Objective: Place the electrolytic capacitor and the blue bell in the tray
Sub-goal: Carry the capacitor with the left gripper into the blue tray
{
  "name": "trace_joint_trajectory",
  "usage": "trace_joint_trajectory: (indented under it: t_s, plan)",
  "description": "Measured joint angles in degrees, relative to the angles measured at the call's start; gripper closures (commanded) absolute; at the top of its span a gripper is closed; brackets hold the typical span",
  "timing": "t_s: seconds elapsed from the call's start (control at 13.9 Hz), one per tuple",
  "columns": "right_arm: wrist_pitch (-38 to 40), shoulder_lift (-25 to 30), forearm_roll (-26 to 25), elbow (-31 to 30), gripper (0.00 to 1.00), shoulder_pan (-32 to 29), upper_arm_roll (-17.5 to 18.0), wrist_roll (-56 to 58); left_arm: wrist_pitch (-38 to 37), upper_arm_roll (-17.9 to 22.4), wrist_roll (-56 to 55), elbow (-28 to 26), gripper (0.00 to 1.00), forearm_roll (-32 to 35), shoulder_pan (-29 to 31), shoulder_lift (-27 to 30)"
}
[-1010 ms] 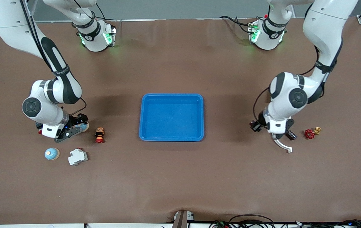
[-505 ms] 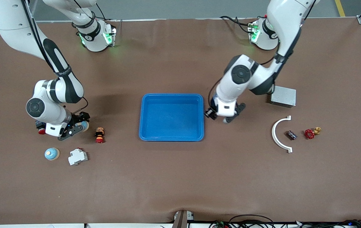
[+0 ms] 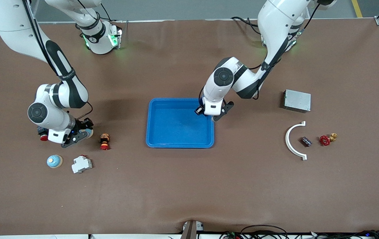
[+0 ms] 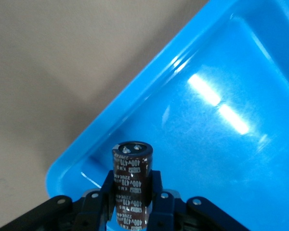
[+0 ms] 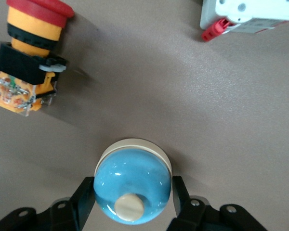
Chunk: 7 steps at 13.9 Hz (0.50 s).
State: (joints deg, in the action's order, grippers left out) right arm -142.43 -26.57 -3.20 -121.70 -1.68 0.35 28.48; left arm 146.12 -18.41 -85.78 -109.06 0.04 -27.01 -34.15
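The left gripper [image 4: 132, 211] was held over the corner of the tray [image 3: 180, 143] that lies farthest from the front camera, toward the left arm's end of the table, its jaws pinched on the electrolytic capacitor [image 4: 132, 185], which lay on its side between them above the tray's rim and floor. The carrying step was judged nearly done; the next move was judged to call for a short lowering into the tray and a release. The right gripper [image 5: 132, 211] was set low at the table, its fingers [image 5: 83, 199] standing on either side of a blue bell [image 5: 132, 185] and close against it; whether the bell was firmly gripped could not be told. A lift and a carry toward the tray would be needed.
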Motion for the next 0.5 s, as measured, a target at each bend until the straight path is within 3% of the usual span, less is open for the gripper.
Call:
trace_joint_trajectory:
  t_s: [0.07, 0.36, 0.5]
  plan:
    - [-0.1, 0.0, 0.0, 0.0, 0.21, 0.0, 0.0, 0.0, 0.0, 0.0, 0.0, 0.6, 0.01, 0.0, -0.1, -1.1]
    - [-0.3, 0.0, 0.0, 0.0, 0.25, 0.0, 0.0, 0.0, -2.6, 0.1, 0.0, 2.8, 0.00, 0.0, -0.1, -2.2]
    - [-0.3, -0.1, -0.1, 0.0, 0.40, 0.0, 0.0, 0.1, -10.7, 0.3, 0.0, 7.3, 0.00, 0.0, 0.2, -1.5]
